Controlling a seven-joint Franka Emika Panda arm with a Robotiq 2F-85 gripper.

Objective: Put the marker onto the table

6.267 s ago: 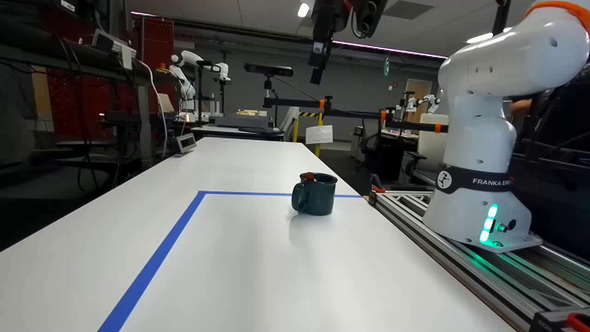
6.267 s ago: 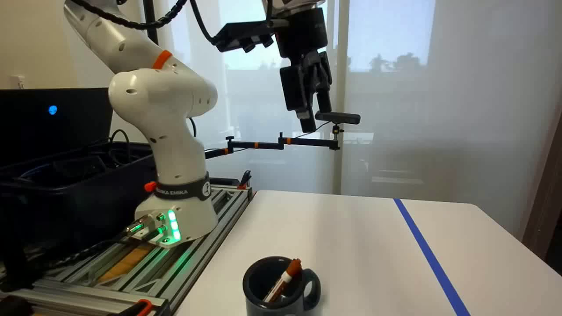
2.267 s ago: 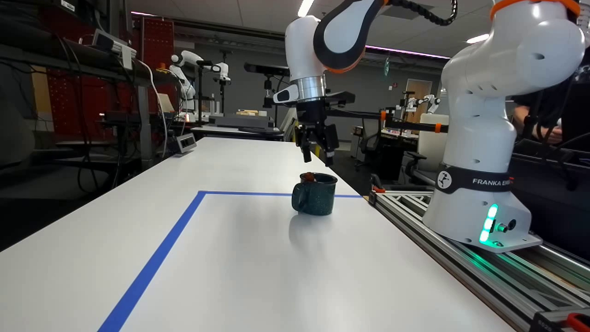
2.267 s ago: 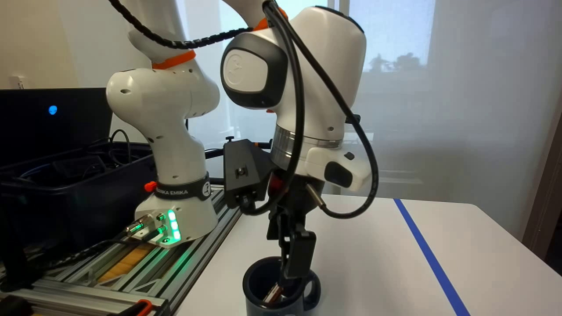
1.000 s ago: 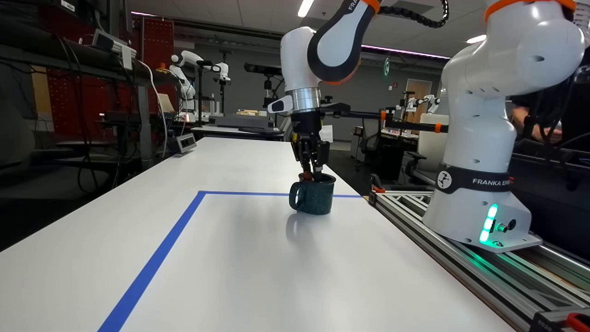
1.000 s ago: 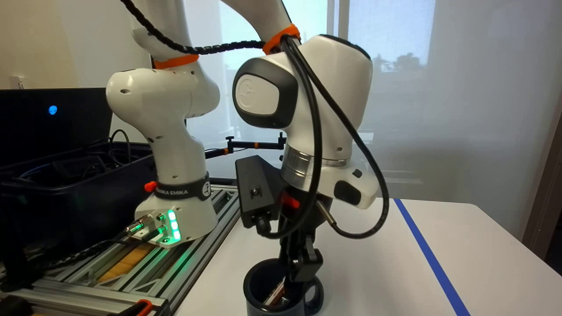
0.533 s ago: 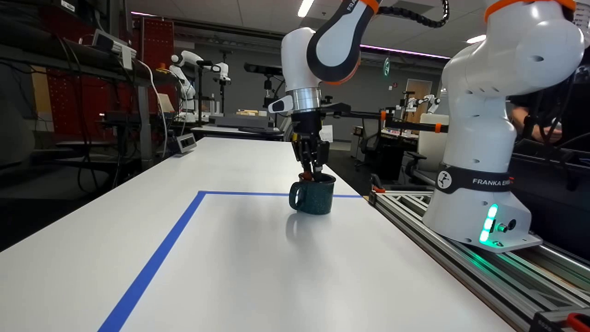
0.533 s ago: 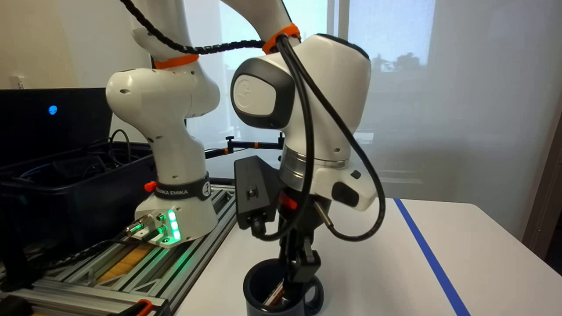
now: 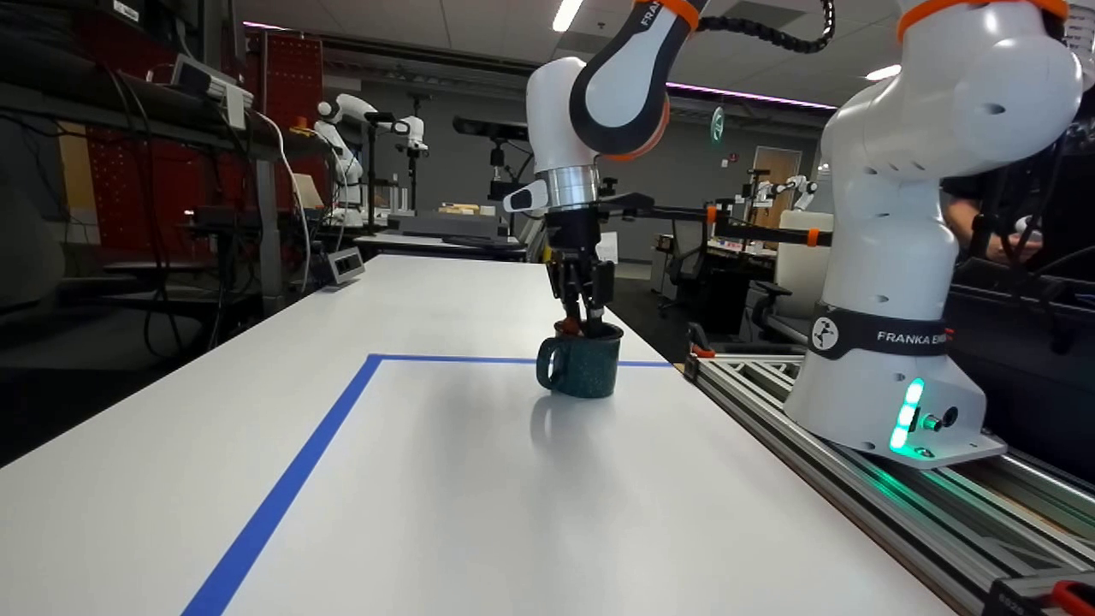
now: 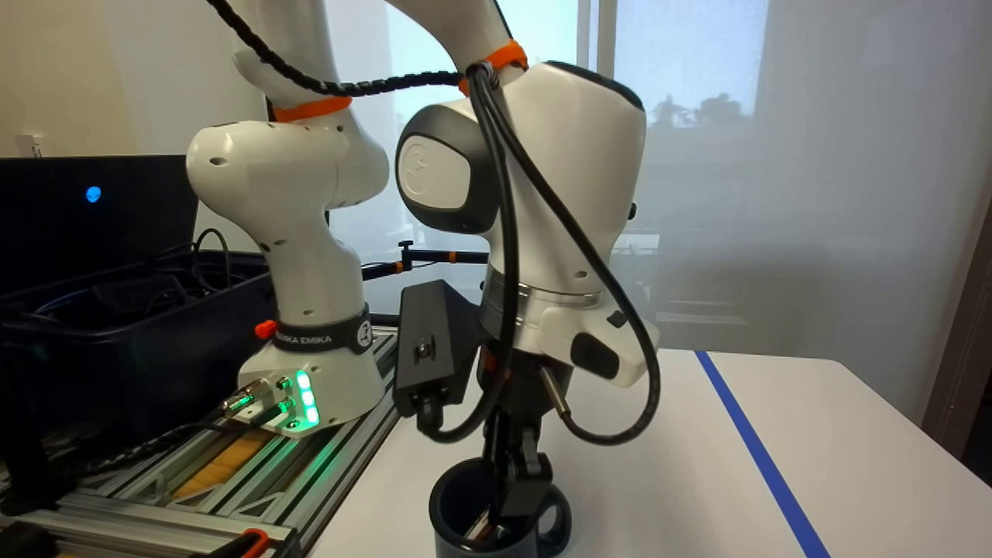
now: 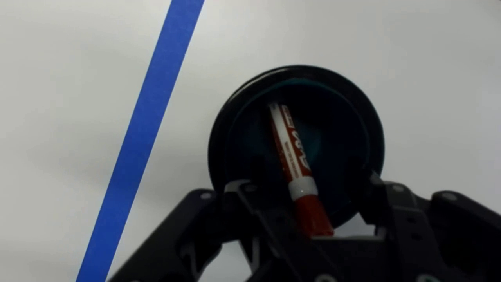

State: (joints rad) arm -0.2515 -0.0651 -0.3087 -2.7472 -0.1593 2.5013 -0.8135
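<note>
The marker (image 11: pixel 291 149), with a red cap, a white collar and a red-and-white printed body, leans inside the dark teal mug (image 9: pixel 590 368). In an exterior view only a bit of the marker (image 10: pixel 479 530) shows past the fingers. My gripper (image 11: pixel 307 172) points down over the mug, its fingertips inside the rim on either side of the marker. The jaws stand apart: a clear gap separates the right finger from the marker, while the left one lies close to the cap; contact cannot be told. Under the mug is the white table (image 9: pixel 445 513).
Blue tape (image 9: pixel 316 436) marks a corner on the tabletop. The mug's handle (image 10: pixel 554 523) sticks out to one side. Along the table edge runs a metal rail (image 9: pixel 821 479) carrying the white robot base (image 9: pixel 890 393). A black bin (image 10: pixel 132 349) stands behind the rail.
The gripper has come down from high above into the mug, nudging it slightly. In the last half second its jaws spread a little and the wrist shifted slightly.
</note>
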